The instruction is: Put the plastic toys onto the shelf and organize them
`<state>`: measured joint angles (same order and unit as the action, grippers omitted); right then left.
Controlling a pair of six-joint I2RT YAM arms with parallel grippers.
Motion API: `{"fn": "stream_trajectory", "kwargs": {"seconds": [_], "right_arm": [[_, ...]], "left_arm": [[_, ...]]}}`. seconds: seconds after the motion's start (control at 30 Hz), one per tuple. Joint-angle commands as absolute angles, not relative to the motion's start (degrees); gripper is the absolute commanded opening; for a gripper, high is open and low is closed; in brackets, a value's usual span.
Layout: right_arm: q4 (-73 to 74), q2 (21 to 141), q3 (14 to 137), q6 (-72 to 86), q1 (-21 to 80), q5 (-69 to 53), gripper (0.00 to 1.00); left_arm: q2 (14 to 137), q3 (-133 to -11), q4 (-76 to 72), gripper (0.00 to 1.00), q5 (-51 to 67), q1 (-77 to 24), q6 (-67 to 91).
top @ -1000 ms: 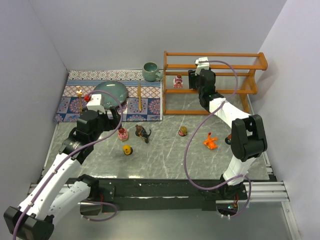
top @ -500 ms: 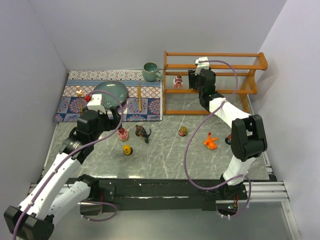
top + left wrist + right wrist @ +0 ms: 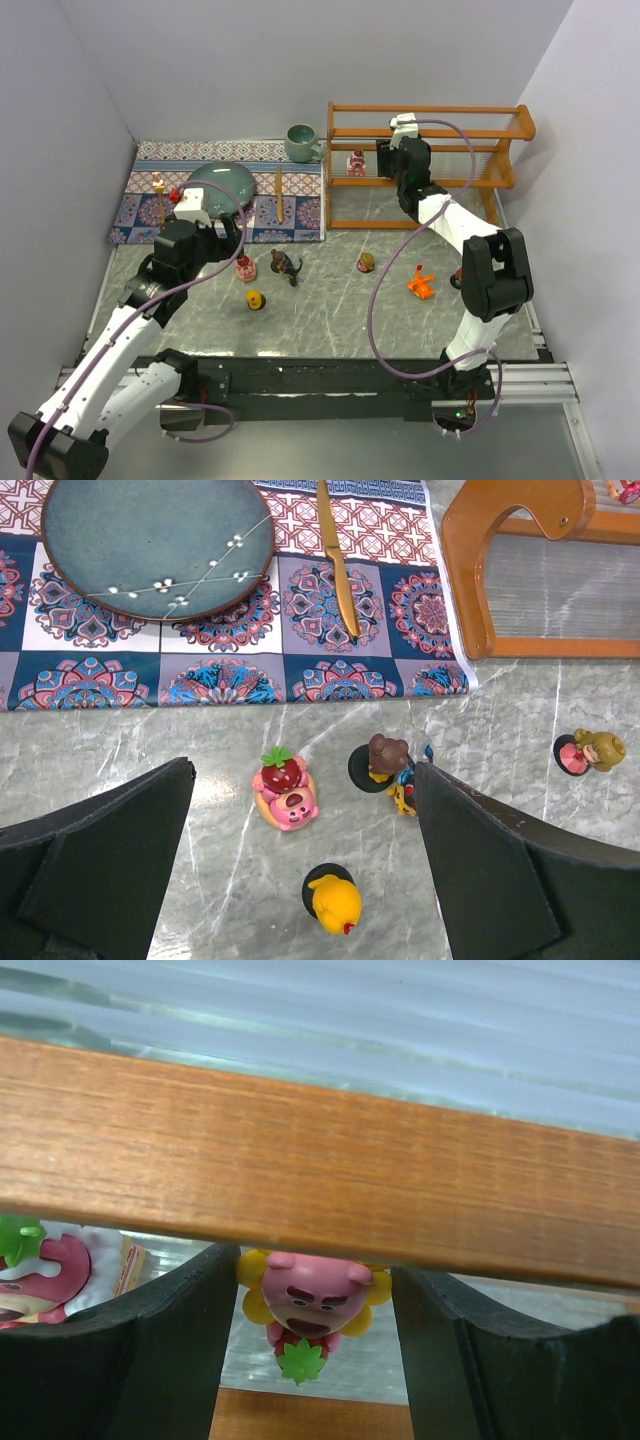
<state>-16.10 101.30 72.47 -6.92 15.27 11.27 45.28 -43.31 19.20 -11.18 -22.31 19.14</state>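
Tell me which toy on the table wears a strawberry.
The pink bear, seen between the left gripper's open fingers; no other loose toy has one.

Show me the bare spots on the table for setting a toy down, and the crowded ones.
Bare table: the wide strip between the yellow figure and the orange creature, toward the near edge. Crowded: the pink bear, dark creature and yellow figure bunch together just off the mat.

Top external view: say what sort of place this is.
Probably a robot test cell, not a home: walls box in a marble-look table, the left arm and right arm are bolted at its near edge, with staged props: shelf, patterned mat, plastic toys.
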Motion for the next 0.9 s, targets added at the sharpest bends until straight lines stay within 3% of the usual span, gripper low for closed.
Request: {"fn": "stream_trajectory", "kwargs": {"seconds": [0.0, 0.87], "right_arm": [[-15.0, 102.4, 74.7, -6.2, 14.8, 11.2, 0.48], [-14.2, 102.8, 75.2, -5.5, 14.5, 10.9, 0.63]], "left_arm": [[45.5, -43.1, 16.8, 0.97, -10.0, -22.0, 18.3], [45.2, -43.1, 16.8, 0.97, -9.9, -21.9, 18.2]]}}
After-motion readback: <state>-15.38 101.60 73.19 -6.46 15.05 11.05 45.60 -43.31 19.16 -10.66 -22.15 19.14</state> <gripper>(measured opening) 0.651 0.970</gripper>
